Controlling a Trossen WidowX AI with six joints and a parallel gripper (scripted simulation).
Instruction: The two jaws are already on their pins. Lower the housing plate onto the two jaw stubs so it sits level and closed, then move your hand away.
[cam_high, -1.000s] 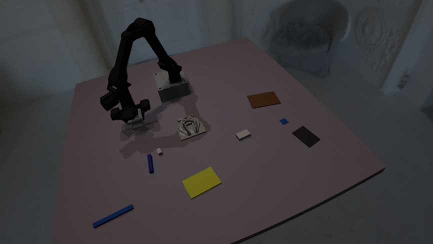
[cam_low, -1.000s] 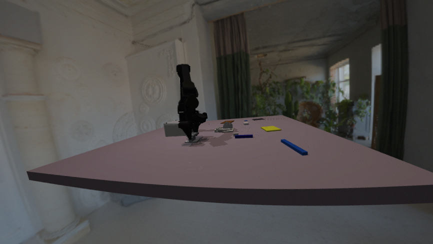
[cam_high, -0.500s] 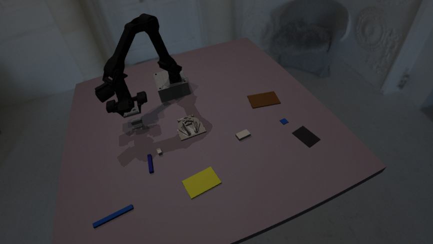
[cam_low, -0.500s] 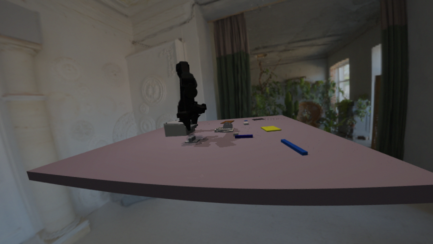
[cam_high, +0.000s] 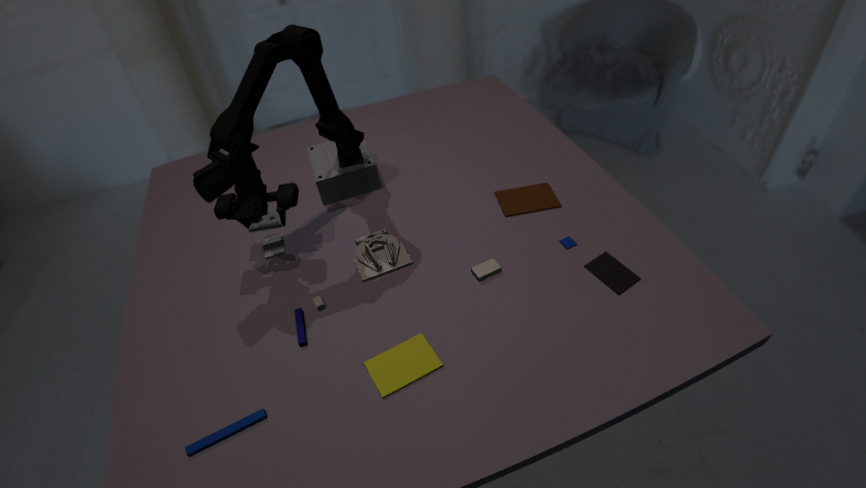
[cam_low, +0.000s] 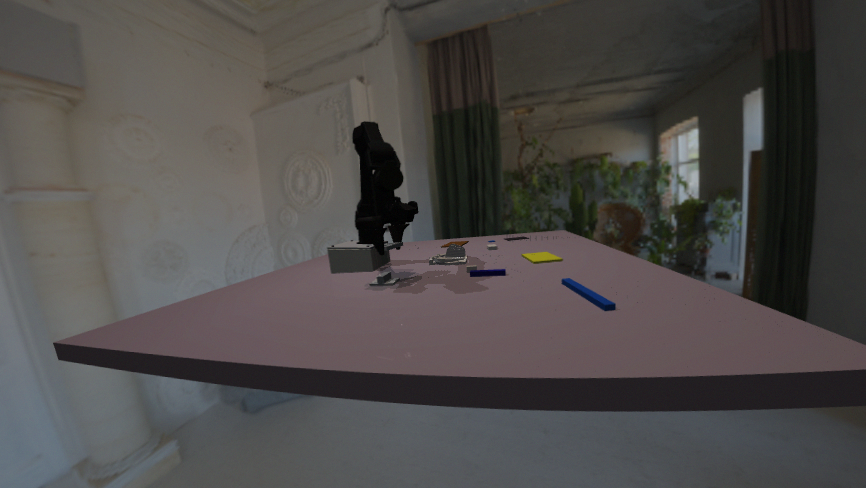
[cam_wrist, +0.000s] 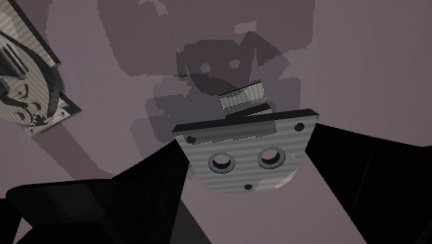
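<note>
Pincer (cam_high: 266, 219) (cam_low: 389, 246) (cam_wrist: 241, 133) grips the housing plate (cam_high: 266, 221) (cam_low: 393, 244) (cam_wrist: 246, 174), its rings (cam_wrist: 211, 164) visible only at wrist.

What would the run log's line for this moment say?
gripper: shut on housing plate | plate: raised above table | jaw assembly: on table, off to side | plate not seated

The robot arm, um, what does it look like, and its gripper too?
The arm is black all over, built of chunky segments with thick rounded joints. The gripper is dark too, with two broad, flat-sided black fingers that narrow toward the tips in the wrist view. I can't make out any markings or cables in this dim light.
</note>
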